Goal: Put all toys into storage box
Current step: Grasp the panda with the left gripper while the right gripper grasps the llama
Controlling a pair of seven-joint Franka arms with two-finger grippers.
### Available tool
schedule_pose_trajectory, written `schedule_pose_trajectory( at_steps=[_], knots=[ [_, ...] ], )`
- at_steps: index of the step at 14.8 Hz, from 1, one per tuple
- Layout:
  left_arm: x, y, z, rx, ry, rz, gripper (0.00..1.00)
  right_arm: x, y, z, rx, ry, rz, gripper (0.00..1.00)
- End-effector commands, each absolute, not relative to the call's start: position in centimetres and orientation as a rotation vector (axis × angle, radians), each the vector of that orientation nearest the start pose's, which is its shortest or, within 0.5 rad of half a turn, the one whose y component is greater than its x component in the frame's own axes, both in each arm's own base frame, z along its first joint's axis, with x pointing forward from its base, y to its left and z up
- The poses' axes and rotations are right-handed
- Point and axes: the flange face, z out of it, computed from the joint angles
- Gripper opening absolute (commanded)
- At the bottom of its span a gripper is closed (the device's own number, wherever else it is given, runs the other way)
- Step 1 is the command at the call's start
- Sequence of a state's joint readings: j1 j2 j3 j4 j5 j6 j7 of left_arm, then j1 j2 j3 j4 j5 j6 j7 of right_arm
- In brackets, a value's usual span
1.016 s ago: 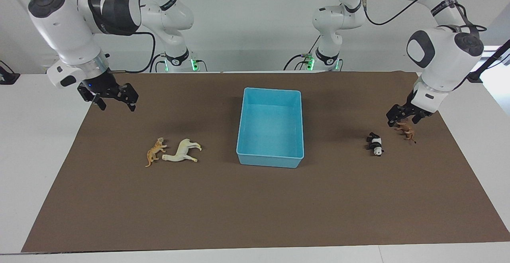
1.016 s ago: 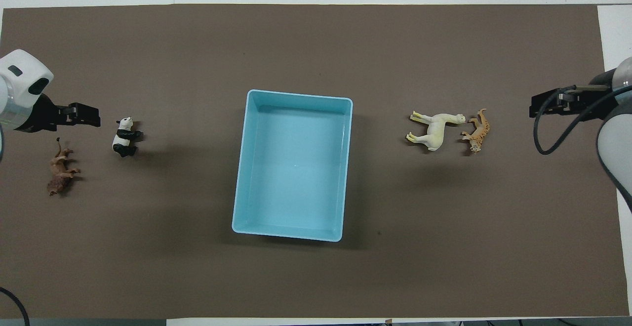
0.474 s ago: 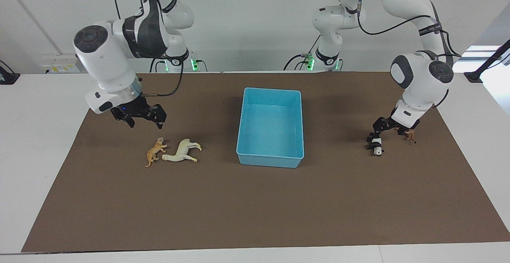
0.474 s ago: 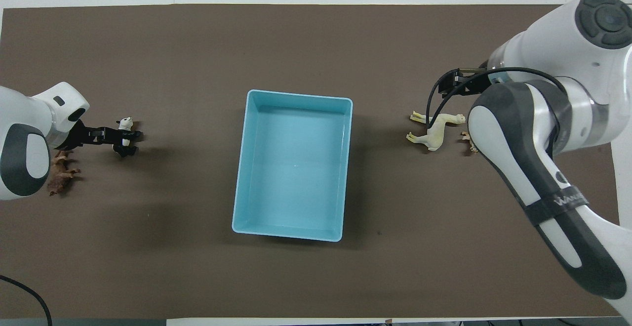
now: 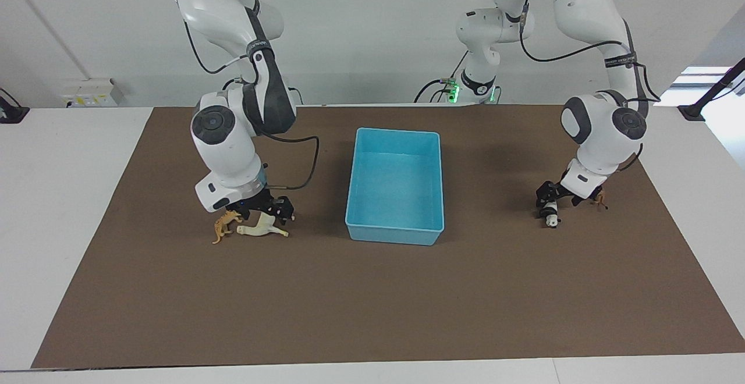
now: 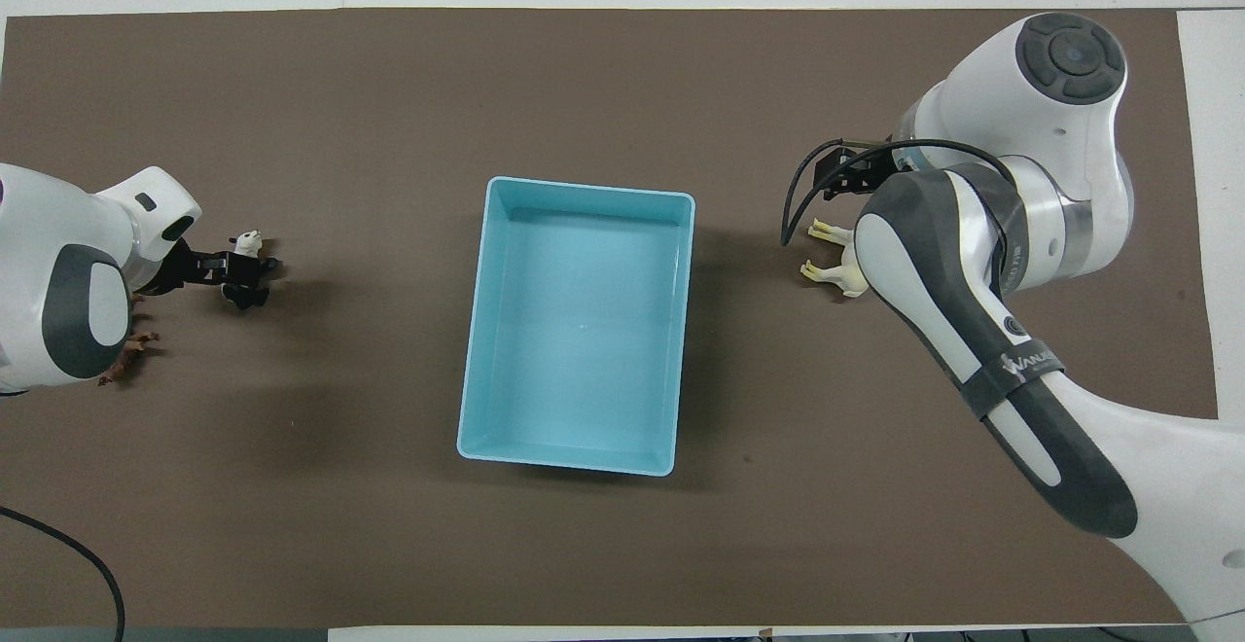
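The light blue storage box (image 5: 396, 234) stands empty mid-mat and also shows in the overhead view (image 6: 564, 463). My right gripper (image 5: 269, 209) is open and still well above the cream-white horse (image 5: 260, 230), which lies on its side beside the orange tiger (image 5: 223, 226). In the overhead view only the horse's legs (image 6: 827, 270) show under the right arm, and the tiger is hidden. My left gripper (image 5: 553, 198) is open and down at the panda (image 5: 550, 216), which also shows in the overhead view (image 6: 249, 255). The brown lion (image 5: 600, 199) lies just beside it, partly hidden in the overhead view (image 6: 122, 367).
A brown mat (image 5: 372, 314) covers the table, with white table surface around it. The horse and tiger lie toward the right arm's end, the panda and lion toward the left arm's end, and the box lies between them.
My right gripper swung in from the mat's edge and came down over the horse. My left gripper lowered almost straight down to the panda.
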State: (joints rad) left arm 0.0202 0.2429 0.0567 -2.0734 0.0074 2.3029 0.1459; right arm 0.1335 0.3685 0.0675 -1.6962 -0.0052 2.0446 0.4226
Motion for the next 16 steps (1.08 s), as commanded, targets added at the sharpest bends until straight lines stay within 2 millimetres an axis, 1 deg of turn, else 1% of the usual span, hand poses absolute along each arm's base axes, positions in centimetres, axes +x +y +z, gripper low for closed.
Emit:
schedule_pose_trajectory(
  at_steps=[1, 3, 5, 6, 8, 9, 10, 11, 12, 14, 16],
  knots=[
    [58.0, 4.2, 30.7, -3.124, 0.135, 0.0, 1.0, 64.0, 12.3, 37.4, -3.114, 0.409, 0.055, 0.99],
    [57.8, 3.5, 29.7, -3.124, 0.156, 0.033, 1.0, 63.5, 11.9, 36.8, -3.119, 0.419, 0.079, 0.99],
    [57.4, 3.0, 29.3, -3.125, 0.166, 0.052, 1.0, 63.1, 11.7, 36.3, -3.12, 0.432, 0.098, 0.99],
    [57.4, 2.4, 29.3, -3.124, 0.18, 0.064, 0.91, 62.9, 11.7, 36.1, -3.117, 0.463, 0.102, 0.99],
    [57.4, 1.7, 29.5, -3.131, 0.184, 0.101, 0.56, 62.7, 11.5, 35.9, -3.115, 0.506, 0.113, 0.99],
    [57.5, 1.5, 29.8, -3.133, 0.171, 0.125, 0.31, 62.4, 11.4, 35.6, -3.113, 0.535, 0.124, 0.99],
    [57.9, 1.4, 30.5, -3.135, 0.155, 0.137, 0.0, 62.0, 11.4, 35.2, -3.113, 0.55, 0.135, 0.99],
    [58.2, 1.4, 31.1, -3.141, 0.141, 0.158, 0.0, 61.6, 11.2, 35.0, -3.113, 0.559, 0.142, 0.99],
    [58.9, 1.3, 32.3, -3.175, 0.099, 0.168, 0.0, 61.4, 11.1, 34.7, -3.116, 0.562, 0.153, 0.99],
    [59.9, 1.1, 35.3, -3.22, -0.01, 0.199, 0.0, 61.0, 11.1, 34.5, -3.117, 0.558, 0.151, 0.99],
    [60.3, 0.0, 39.1, -3.22, -0.108, 0.265, 0.0, 60.5, 11.1, 33.8, -3.116, 0.549, 0.134, 0.99]
  ],
)
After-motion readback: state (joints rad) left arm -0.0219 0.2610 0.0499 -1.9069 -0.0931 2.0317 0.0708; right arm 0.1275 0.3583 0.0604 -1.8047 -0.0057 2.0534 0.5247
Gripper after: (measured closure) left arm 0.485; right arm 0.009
